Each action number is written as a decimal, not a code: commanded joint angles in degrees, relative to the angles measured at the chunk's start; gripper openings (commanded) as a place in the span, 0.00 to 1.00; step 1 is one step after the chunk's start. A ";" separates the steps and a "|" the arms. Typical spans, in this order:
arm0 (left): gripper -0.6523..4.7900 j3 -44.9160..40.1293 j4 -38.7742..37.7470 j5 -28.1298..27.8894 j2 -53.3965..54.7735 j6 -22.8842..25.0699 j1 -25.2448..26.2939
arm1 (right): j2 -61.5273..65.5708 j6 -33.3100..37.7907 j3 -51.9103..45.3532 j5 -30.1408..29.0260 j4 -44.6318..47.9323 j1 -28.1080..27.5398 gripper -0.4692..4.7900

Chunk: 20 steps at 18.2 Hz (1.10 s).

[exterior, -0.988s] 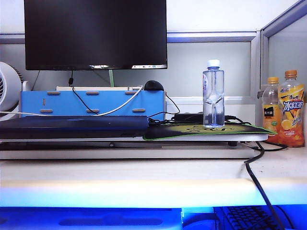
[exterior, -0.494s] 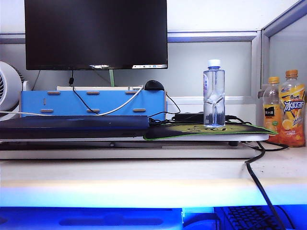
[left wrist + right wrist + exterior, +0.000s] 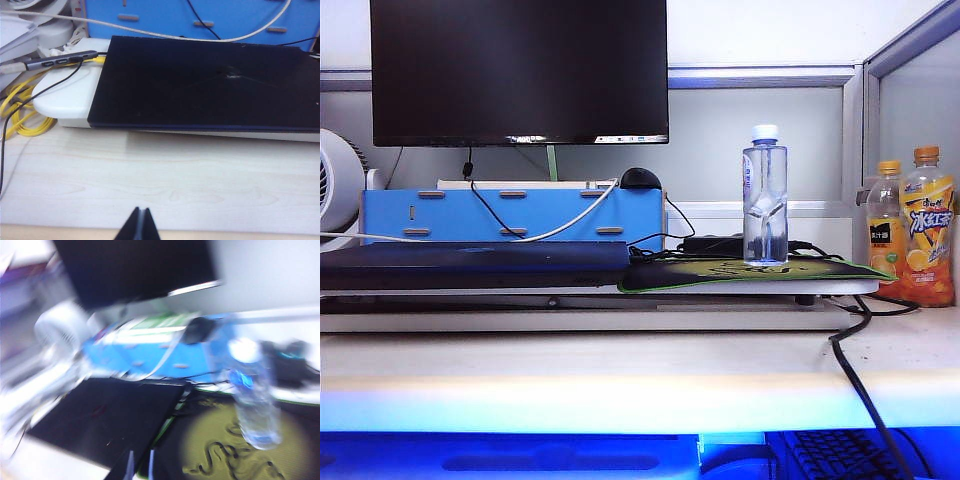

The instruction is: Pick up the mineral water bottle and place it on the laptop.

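The mineral water bottle (image 3: 765,195), clear with a white cap, stands upright on the green-edged mouse pad (image 3: 750,272), right of the laptop (image 3: 470,262), a flat dark slab seen edge-on. Neither gripper shows in the exterior view. In the blurred right wrist view, my right gripper (image 3: 140,457) hangs over the seam between laptop (image 3: 105,415) and mouse pad (image 3: 230,450), its tips nearly together and empty, well short of the bottle (image 3: 255,400). In the left wrist view my left gripper (image 3: 140,212) is shut and empty over bare desk in front of the laptop (image 3: 210,85).
A big black monitor (image 3: 520,70) stands behind, over a blue box (image 3: 510,215) with cables. Two orange-capped drink bottles (image 3: 928,225) stand at the far right by the partition. A white fan (image 3: 335,185) is at the far left. A black cable (image 3: 855,370) drops over the desk's front.
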 commanded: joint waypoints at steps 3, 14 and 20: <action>0.12 0.00 -0.11 0.17 -0.11 0.07 0.02 | 10.21 6.21 3.02 -3.69 -0.26 2.21 0.21; 0.12 0.00 -0.11 0.17 -0.11 0.09 0.02 | 28.50 -22.32 4.59 29.35 10.64 11.45 1.00; 0.12 0.00 -0.11 0.17 -0.11 0.09 0.02 | 41.90 -22.34 12.68 29.03 17.99 11.45 1.00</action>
